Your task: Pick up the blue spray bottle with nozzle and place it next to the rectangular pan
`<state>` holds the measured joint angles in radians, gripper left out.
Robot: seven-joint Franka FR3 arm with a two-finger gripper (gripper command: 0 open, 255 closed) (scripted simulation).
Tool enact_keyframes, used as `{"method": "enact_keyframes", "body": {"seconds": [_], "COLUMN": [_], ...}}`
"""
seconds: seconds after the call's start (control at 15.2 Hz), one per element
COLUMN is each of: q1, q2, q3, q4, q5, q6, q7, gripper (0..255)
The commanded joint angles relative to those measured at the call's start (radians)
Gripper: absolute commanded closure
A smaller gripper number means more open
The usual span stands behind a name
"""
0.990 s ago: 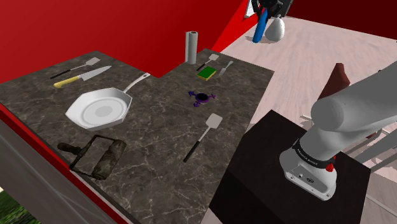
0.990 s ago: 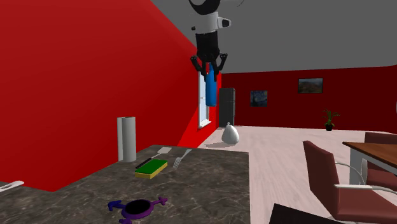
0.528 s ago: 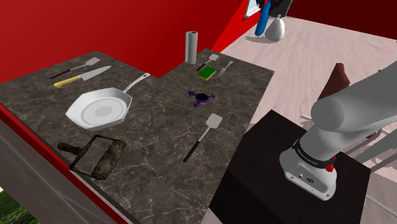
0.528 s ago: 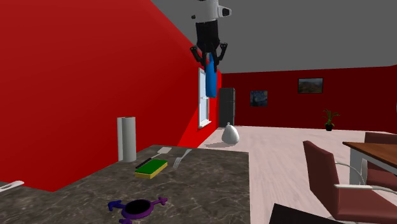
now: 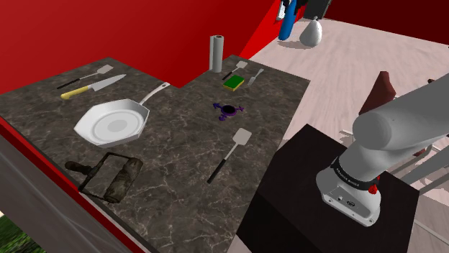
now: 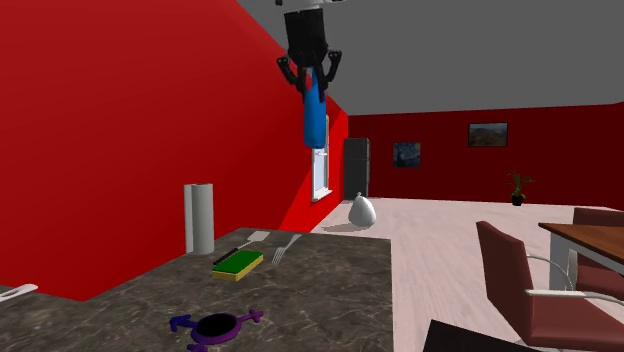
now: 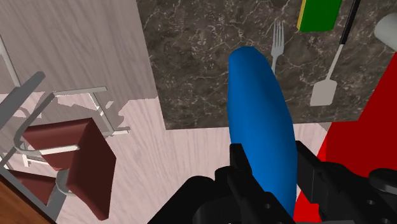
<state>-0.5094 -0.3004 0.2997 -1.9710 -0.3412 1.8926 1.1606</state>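
The blue spray bottle (image 6: 314,115) hangs high in the air, nozzle end up, with my black gripper (image 6: 311,78) shut on its top. In the shoulder view the blue bottle (image 5: 286,26) shows at the top edge, beyond the counter's far end, under the gripper (image 5: 291,7). In the wrist view the bottle (image 7: 259,114) is clasped between the two fingers (image 7: 240,167), above the counter's edge and the floor. The dark rectangular pan (image 5: 114,177) lies at the counter's near corner, far from the gripper.
On the dark marble counter (image 5: 180,144) lie a white frying pan (image 5: 110,124), a knife (image 5: 93,88), a long spatula (image 5: 231,153), a purple object (image 5: 229,108), a green sponge (image 5: 233,83), a fork (image 5: 255,76) and a paper roll (image 5: 216,53). Chairs (image 6: 530,285) stand on the floor.
The gripper has risen with the blue bottle and shifted toward the left in both exterior views, staying shut on it. Nothing on the counter has moved.
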Motion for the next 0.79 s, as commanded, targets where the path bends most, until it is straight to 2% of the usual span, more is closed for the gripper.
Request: {"method": "enact_keyframes", "body": {"seconds": [0.0,0.73], "q1": [0.018,0.105], "q2": [-0.014,0.010], "q3": [0.033,0.232], "q4": [-0.011,0.066], "q5": [0.005,0.022], "q6": [-0.021,-0.171], "q7": [0.046,0.292], "gripper": [255,255]}}
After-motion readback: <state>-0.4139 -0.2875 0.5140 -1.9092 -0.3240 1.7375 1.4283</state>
